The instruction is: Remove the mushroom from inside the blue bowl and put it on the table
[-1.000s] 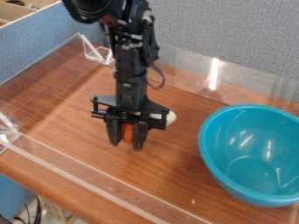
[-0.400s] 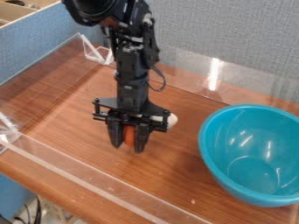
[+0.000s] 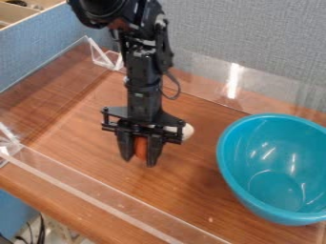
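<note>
Setting the mushroom (image 3: 140, 147) down gently is the step in hand, by my judgement, since it is already out of the blue bowl (image 3: 273, 170). Nearest, at 6 o'clock from the claw (image 3: 140, 158), the clear front wall (image 3: 95, 197) edges the table (image 3: 178, 205); keep the release well inside it. At the clock's centre, the claw points down with its fingers closed on an orange piece, which I take to be the mushroom's cap. Whether its underside touches the wood is hidden, so ease down until it is supported, then part the fingers evenly and lift straight up. A sideways tug or an early release could make the rounded cap roll. The bowl stands apart at about 4 o'clock; avoid swinging towards its rim. Farther back, at about 2 o'clock, a pale thing (image 3: 188, 132) peeks from behind the claw. I cannot tell whether it belongs to the mushroom, so leave it room when opening.
</note>
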`<state>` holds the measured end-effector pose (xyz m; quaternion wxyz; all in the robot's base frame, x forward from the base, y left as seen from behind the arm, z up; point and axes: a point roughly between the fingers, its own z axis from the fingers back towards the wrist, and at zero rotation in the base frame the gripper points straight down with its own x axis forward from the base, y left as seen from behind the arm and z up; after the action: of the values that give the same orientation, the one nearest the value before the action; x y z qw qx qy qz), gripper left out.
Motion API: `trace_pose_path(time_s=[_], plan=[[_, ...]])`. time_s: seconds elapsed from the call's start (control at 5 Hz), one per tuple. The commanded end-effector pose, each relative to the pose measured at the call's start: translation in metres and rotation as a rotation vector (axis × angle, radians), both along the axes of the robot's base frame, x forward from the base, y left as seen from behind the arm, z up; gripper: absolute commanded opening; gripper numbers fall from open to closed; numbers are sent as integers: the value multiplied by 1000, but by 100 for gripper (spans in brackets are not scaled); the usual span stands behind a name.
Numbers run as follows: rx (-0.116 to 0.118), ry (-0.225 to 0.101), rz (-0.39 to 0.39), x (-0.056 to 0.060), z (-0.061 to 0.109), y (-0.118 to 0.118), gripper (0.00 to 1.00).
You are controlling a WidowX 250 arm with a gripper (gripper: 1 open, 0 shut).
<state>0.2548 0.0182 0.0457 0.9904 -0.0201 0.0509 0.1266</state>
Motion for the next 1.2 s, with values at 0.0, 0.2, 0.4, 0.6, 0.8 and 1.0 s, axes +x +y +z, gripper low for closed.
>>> trace_pose_path(time_s=[0.0, 0.2, 0.4, 0.6, 0.8, 1.0], plan=[[0, -45, 7, 11, 11, 5, 0], [-6, -44, 6, 12, 10, 5, 0], [-12, -43, 6, 12, 9, 5, 0], [-17, -43, 5, 13, 9, 5, 0], [-14, -48, 12, 14, 15, 6, 100], [-9, -51, 15, 16, 19, 7, 100]])
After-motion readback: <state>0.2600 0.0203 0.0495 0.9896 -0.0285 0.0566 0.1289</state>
